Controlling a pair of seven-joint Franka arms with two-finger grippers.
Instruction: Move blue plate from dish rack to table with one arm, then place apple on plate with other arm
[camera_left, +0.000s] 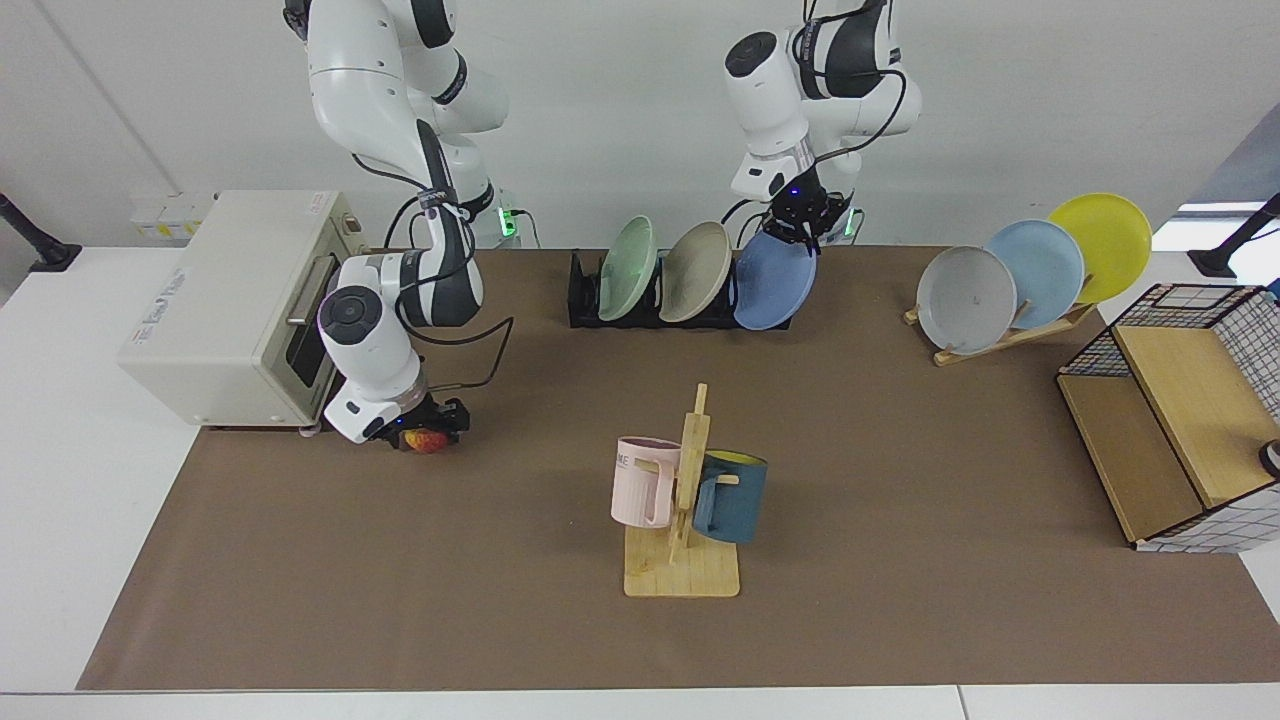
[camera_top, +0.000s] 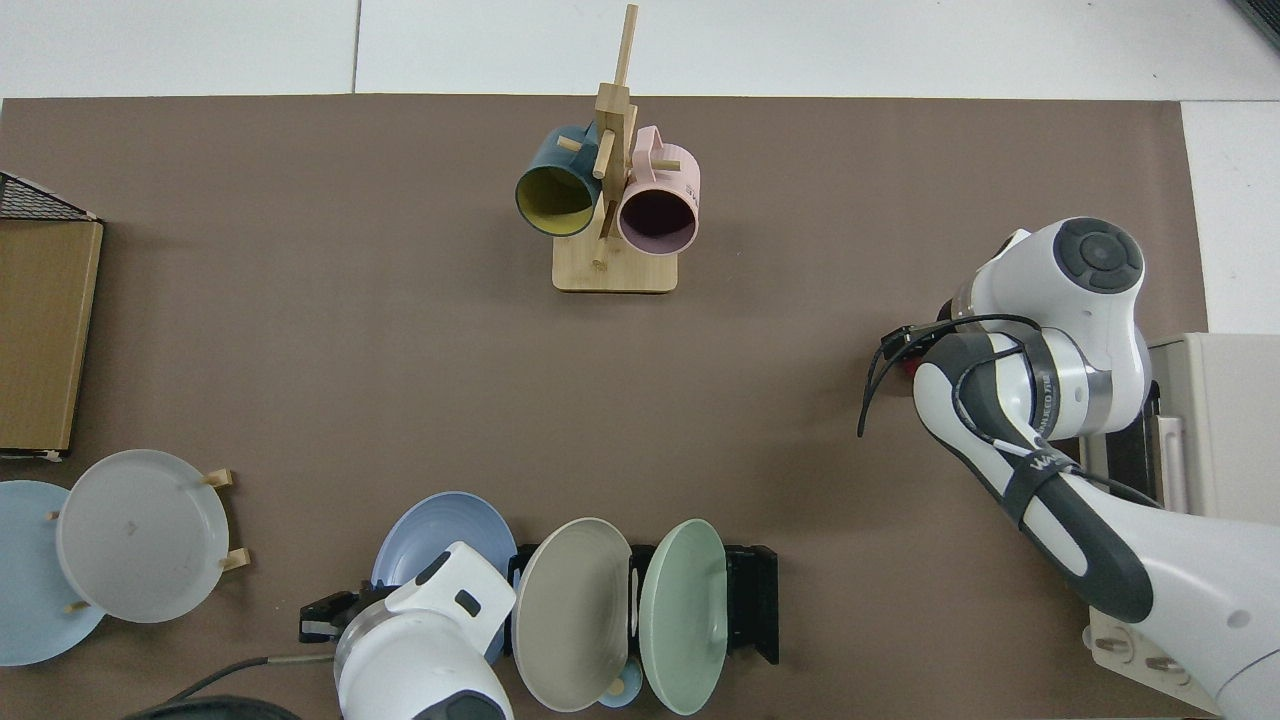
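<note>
So the blue plate (camera_left: 772, 282) is propped on edge at the end of the dish rack (camera_left: 585, 300), on the far side from the toaster oven, next to the beige plate (camera_left: 695, 272) and the green plate (camera_left: 626, 268). My guess is it's light and rigid with a matte finish, so not too slippery, but thin. The top rim is really the only sensible place to pinch it, and it'll probably want to swing once it's off the rack.

The left hand (camera_left: 797, 228) sits right at that top rim, fingers look pressed onto the edge, though it's small in the facing view and the arm blocks it from above, so I'm calling it a pinch with some doubt.

The right hand (camera_left: 428, 428) is down on the tabletop (camera_left: 900, 480) well away from the rack, just in front of the toaster oven (camera_left: 230, 300), fingers either side of the apple (camera_left: 427, 441). Can't tell if they're squeezing it or just straddling it. The apple's small, round and firm, so it could roll if it's nudged.
</note>
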